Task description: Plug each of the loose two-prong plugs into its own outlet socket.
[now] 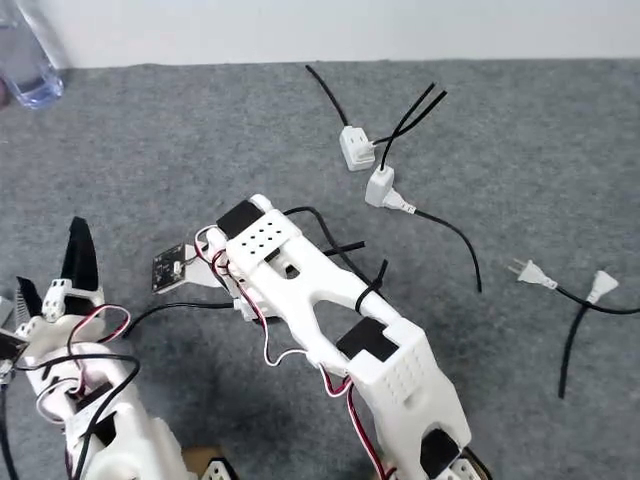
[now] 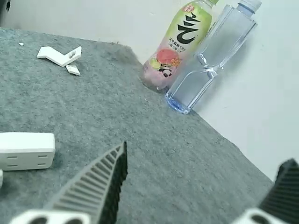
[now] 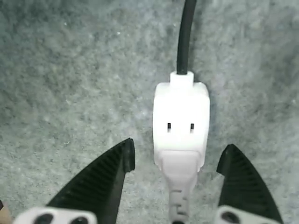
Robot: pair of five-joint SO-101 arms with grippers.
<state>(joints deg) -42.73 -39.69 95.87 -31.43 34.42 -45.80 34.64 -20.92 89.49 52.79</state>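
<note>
Two plugs judged unplugged near the mat's (image 1: pixel 150 130) right edge: two-prong plug (image 1: pixel 530 272), white plug (image 1: pixel 601 287) | right claw (image 3: pixel 180 145) held part open astride white socket (image 3: pixel 181 116), empty | left claw (image 2: pixel 205 156) open, empty.

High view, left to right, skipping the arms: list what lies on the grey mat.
clear bottle → far socket block → nearer socket block → two-prong plug → white cable-end piece
</note>
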